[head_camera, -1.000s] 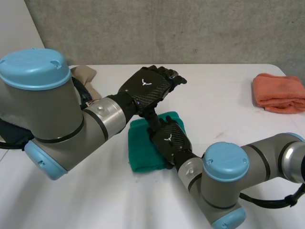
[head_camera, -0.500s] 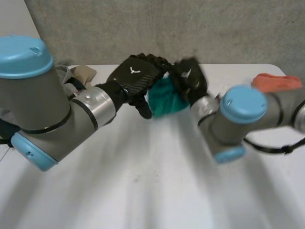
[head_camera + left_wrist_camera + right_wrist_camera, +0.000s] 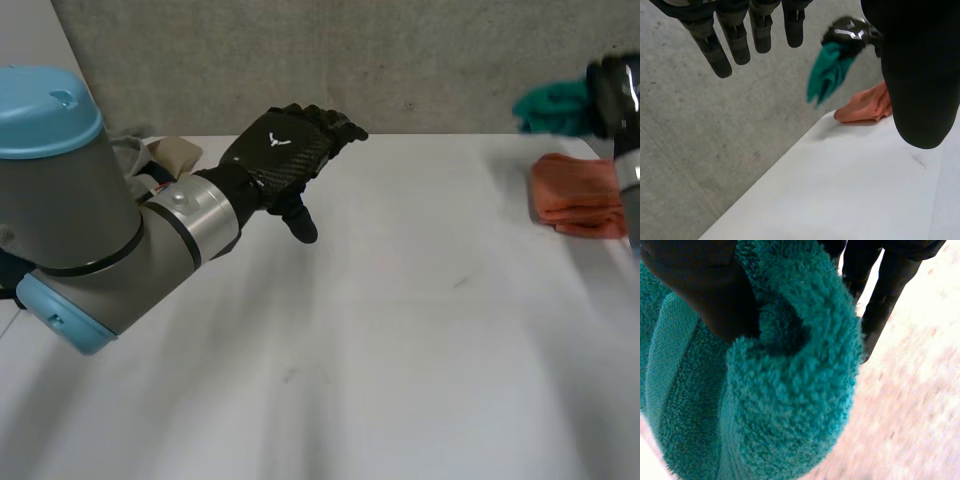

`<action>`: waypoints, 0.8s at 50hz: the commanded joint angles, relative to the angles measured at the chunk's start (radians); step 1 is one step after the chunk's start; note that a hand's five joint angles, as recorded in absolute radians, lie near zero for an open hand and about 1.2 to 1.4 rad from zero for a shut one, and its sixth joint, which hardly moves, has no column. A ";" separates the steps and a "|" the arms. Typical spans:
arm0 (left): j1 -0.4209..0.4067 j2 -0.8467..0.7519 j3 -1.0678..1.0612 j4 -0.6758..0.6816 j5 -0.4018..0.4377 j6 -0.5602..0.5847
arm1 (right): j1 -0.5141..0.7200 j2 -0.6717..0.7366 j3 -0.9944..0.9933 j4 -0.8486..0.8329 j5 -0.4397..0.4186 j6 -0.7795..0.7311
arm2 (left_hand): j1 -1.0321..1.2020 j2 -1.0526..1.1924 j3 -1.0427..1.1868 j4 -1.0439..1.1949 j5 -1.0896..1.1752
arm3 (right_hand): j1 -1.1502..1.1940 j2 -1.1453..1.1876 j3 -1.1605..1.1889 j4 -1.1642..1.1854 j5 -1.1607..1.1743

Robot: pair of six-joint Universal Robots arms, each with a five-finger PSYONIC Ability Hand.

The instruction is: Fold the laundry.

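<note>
Hanging high over the table's far right corner, the right hand (image 3: 618, 92) is clenched round a bunched teal towel (image 3: 548, 104), which droops clear of the surface. Near it, a folded orange towel (image 3: 580, 195) lies close to the right edge of the white table (image 3: 400, 330). The left hand (image 3: 285, 158) hovers by the far edge, fingers (image 3: 735, 42) straight and empty. The 2 hands are well apart, with bare tabletop between them. A tan item (image 3: 182, 155) sits behind the left arm.
</note>
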 commanded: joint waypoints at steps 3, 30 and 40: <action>-0.005 -0.009 -0.015 -0.002 -0.003 0.000 | -0.141 0.158 -0.006 0.006 -0.090 -0.017 | 0.042 0.027 0.022 0.030 0.010 | 0.347 0.242 0.218 0.199 0.297; -0.032 0.005 -0.017 -0.003 -0.003 -0.002 | -0.223 -0.105 0.362 -0.008 -0.194 -0.109 | 0.042 0.027 0.022 0.030 0.010 | 0.347 0.242 0.218 0.199 0.297; -0.049 0.005 -0.015 -0.003 -0.001 -0.025 | -0.230 -0.138 0.394 0.132 -0.176 -0.221 | 0.042 0.027 0.022 0.030 0.010 | -0.874 -0.980 -1.004 -1.023 -0.925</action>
